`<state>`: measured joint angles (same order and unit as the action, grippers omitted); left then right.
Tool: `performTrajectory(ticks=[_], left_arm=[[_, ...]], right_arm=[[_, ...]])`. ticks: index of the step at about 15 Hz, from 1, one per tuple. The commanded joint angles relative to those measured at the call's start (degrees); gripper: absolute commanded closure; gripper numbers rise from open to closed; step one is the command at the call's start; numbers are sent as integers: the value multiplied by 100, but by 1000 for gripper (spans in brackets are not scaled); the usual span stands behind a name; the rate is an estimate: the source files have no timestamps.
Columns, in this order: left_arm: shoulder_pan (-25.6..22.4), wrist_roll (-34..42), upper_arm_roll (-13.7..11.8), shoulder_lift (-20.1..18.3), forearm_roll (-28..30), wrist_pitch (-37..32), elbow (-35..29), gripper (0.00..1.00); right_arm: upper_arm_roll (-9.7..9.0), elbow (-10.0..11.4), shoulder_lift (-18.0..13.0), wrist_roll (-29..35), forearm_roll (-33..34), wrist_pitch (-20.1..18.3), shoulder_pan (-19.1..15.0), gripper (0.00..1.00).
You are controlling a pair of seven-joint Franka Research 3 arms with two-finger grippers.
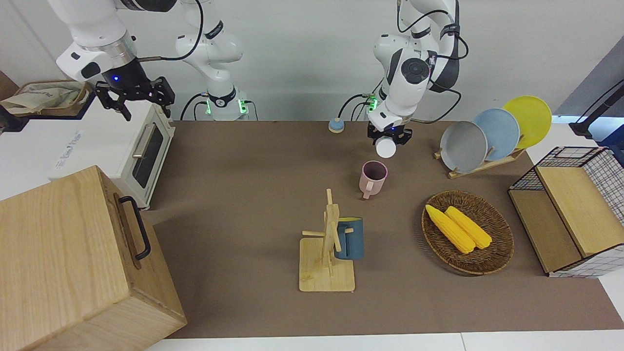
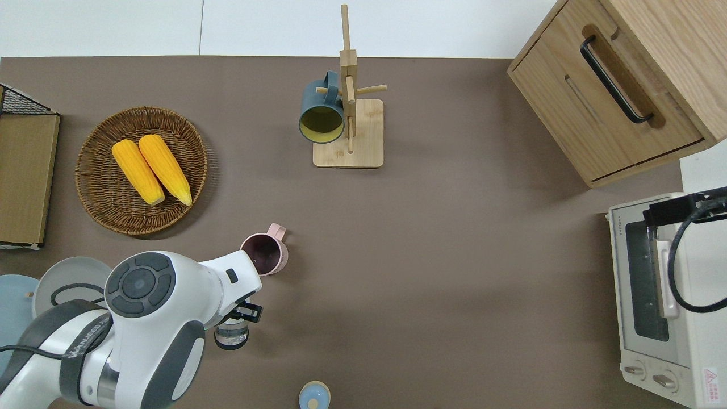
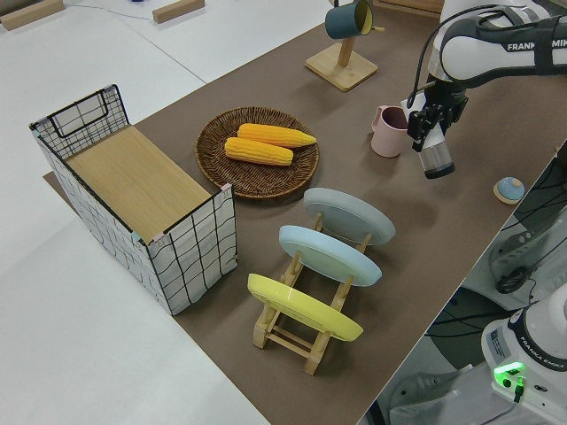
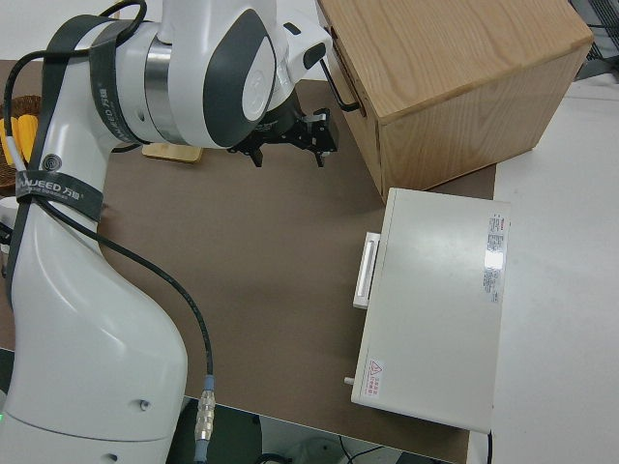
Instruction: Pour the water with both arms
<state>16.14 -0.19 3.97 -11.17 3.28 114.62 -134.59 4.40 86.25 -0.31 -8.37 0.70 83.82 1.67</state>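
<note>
Two arms at a brown-covered desk (image 1: 253, 161), only the left one holding something. Left pincer (image 1: 388, 139) up in the air, closed around a small clear bottle (image 3: 435, 159) with a white base facing the front camera, the bottle tipped slightly off upright. By the overhead view, bottle and pincer over bare desk just nearer to the robots than the pink mug (image 2: 266, 253), apart from it. Pink mug upright on the desk, empty-looking dark inside, handle pointing away from the robots. Small blue lid-like disc (image 2: 314, 396) flat on the desk close to the robots' edge. Farther out, a wooden mug tree (image 2: 348, 113) with a dark blue mug (image 2: 322, 111) hung on a peg, yellow inside. Toward the left arm's end, a wicker basket (image 2: 99, 193) holding two corn cobs (image 2: 150, 170) side by side, a rack with grey, blue and yellow plates (image 3: 328, 257) on edge, and a wire crate (image 3: 186, 248) with a wooden top. Right arm moving slowly, right pincer (image 1: 134, 97) empty, fingers spread apart. Toward that end, a white toaster oven (image 2: 653, 295) and a wooden box (image 2: 613, 96) with a black handle.
</note>
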Motion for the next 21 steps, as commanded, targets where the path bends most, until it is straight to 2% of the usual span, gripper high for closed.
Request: performTrajectory(ticks=[1, 8, 11, 15, 21], left_arm=[[91, -131, -54, 212, -21, -352, 363, 1000], [91, -236, -46, 581, -47, -660, 715, 1000], [91, -236, -54, 581, -47, -669, 733, 1000], [82, -271, -54, 590, -56, -704, 733, 1000], [82, -359, -54, 590, -152, -870, 803, 1000]], right_arm=[[26, 120, -153, -68, 62, -111, 123, 11], [-18, 85, -127, 29, -8, -41, 167, 11], [-44, 85, -127, 29, -26, -50, 185, 11], [-193, 93, -127, 29, -26, -50, 176, 11], [-247, 93, -136, 29, -34, -50, 185, 11]])
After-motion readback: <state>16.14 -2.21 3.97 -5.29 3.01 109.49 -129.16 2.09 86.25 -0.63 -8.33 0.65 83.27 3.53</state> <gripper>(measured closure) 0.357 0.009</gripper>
